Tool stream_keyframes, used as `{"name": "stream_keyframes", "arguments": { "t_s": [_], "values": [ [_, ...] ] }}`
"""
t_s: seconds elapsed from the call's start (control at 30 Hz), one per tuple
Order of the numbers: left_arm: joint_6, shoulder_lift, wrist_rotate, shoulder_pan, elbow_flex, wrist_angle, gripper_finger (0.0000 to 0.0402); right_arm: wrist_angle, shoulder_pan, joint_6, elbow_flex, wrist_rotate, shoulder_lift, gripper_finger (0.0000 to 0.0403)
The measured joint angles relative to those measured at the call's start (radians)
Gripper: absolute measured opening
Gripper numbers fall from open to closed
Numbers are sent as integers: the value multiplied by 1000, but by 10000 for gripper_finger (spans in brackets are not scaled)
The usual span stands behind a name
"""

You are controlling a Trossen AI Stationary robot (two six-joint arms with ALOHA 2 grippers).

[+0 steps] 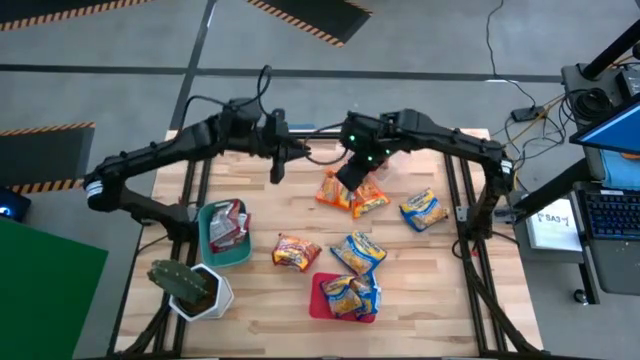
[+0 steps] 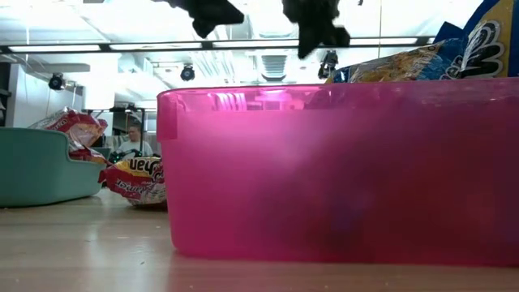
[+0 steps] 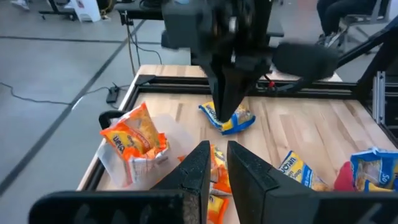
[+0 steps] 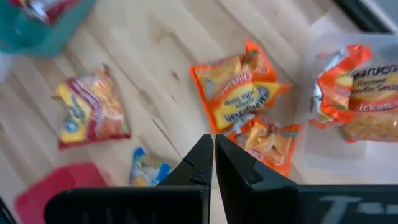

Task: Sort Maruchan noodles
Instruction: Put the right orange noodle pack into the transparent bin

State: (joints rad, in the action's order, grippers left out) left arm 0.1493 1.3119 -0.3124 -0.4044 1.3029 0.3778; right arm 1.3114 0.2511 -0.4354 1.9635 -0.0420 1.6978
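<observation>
I had the right gripper [image 4: 213,158] hanging over the orange packets [image 1: 352,193] near the table's [image 1: 440,290] far edge, its fingers pressed together on nothing. The left gripper [image 3: 216,163] hovered just beside it, fingers nearly together with a thin gap, empty too. The noodles lay scattered: orange ones under my right arm, a blue-and-yellow packet [image 1: 424,209] toward the right edge, another blue-and-yellow one [image 1: 358,251] mid-table, a red packet [image 1: 296,251] beside it, more in the red bin [image 1: 322,296] at the near edge and the teal bin [image 1: 207,222] on the left.

My worry was this: with both arms crowded over one spot, a descent could knock them together, and coming down with shut fingers would only shove a slippery packet aside.

The right wrist view showed me a clear bin [image 4: 323,146] already holding an orange packet, which the high view hid under the arm. The low view gave me mostly the red bin's wall.
</observation>
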Motion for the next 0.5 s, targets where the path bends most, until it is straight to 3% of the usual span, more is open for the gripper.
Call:
{"name": "stream_keyframes", "arguments": {
  "t_s": [0.27,0.5],
  "values": [
    [28,6,-29,-67,-8,84,37,-335,72,7,-487,-204,-185,8],
    [44,13,-32,-68,-8,86,37,-703,128,-226,-963,-219,-375,8]
  ]
}}
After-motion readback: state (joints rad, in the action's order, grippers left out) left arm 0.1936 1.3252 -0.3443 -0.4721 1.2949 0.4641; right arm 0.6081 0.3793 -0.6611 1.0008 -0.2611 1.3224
